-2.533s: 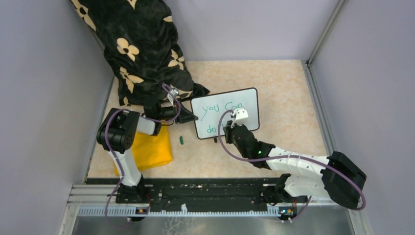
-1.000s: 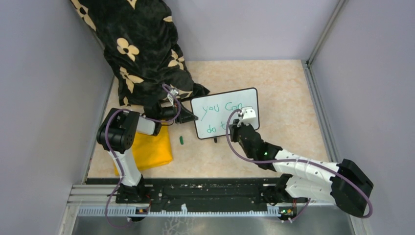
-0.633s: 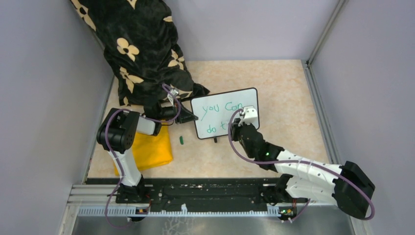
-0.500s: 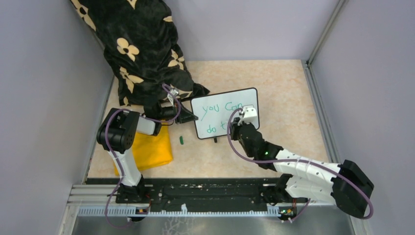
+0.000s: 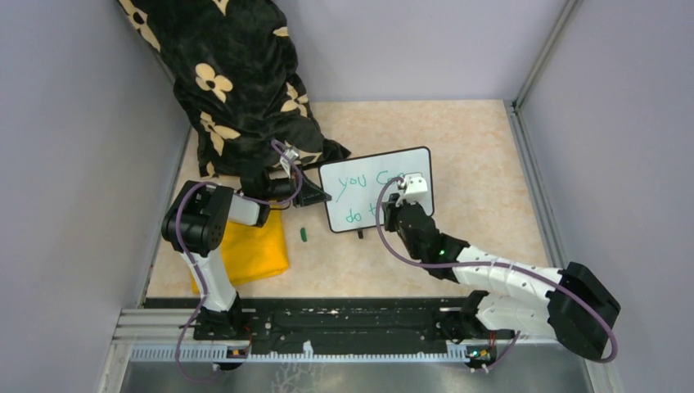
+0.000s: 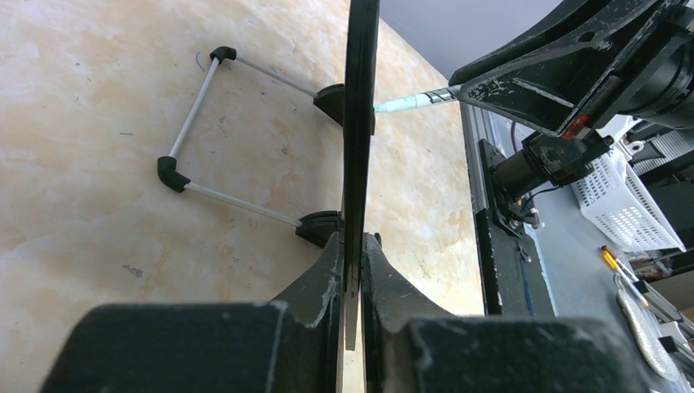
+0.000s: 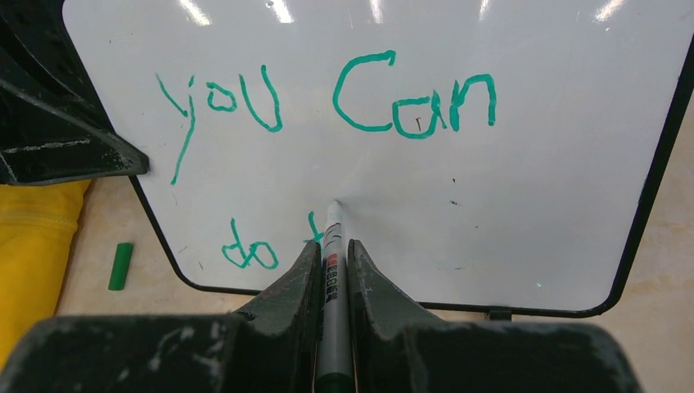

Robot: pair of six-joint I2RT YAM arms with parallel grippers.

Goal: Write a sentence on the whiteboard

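Slid a little to the right and up along the board (image 5: pixel 352 205) since a moment ago, going by the right gripper (image 7: pixel 331 248). Standing up on its feet on the table (image 5: pixel 479 155), leaning back a bit. Sentence (image 7: pixel 417 124) in green, not done yet: "you Can" on the top line, "do" and a "t" on the bottom line. Looks like the first letter of "this".

Marker (image 7: pixel 333 221) pinched tight between the right gripper's fingers, tip up against the board just right of "do". Left gripper (image 6: pixel 352 244) shut thin on the board's left edge, keeping it steady. Green cap (image 5: pixel 303 234) lying just left of the board's bottom corner. Yellow cloth (image 5: pixel 250 250) farther left of the board.

Next, most likely: go right along the bottom line for "h", "i", "s". Plenty of white space there. Press softly, so as not to push the board over, and keep holding that left edge.
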